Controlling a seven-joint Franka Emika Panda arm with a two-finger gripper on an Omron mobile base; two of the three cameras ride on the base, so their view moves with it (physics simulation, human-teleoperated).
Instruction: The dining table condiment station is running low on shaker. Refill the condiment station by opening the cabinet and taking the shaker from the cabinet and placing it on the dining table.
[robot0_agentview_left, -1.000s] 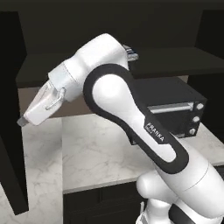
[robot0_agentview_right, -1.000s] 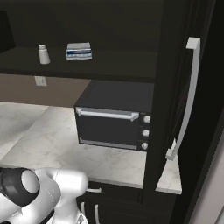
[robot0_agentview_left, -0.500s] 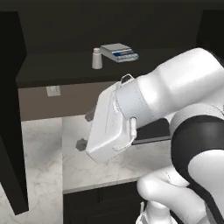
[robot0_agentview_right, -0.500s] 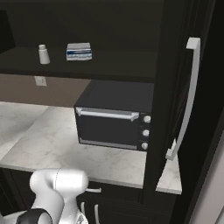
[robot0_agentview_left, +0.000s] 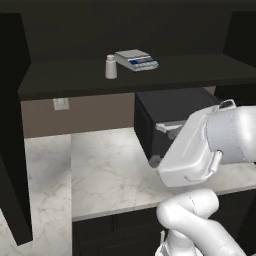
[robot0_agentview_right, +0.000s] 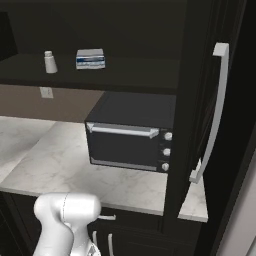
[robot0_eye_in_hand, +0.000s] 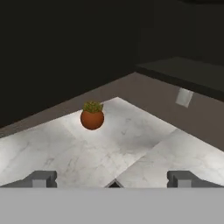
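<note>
Off-white shaker (robot0_agentview_left: 111, 67) upright on open dark cabinet (robot0_agentview_left: 150, 75) shelf.

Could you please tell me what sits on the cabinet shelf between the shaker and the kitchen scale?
Nothing: in the left base view a bare strip of dark shelf separates the shaker from the scale; the right base view agrees.

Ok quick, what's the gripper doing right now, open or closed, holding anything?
Gripper: open, holding nothing, fingertips spread wide above the white marble worktop.

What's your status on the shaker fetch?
Gripper open, empty, over the worktop. Shaker upright on the open cabinet shelf, beside the scale. Nothing blocking the shaker.
</note>
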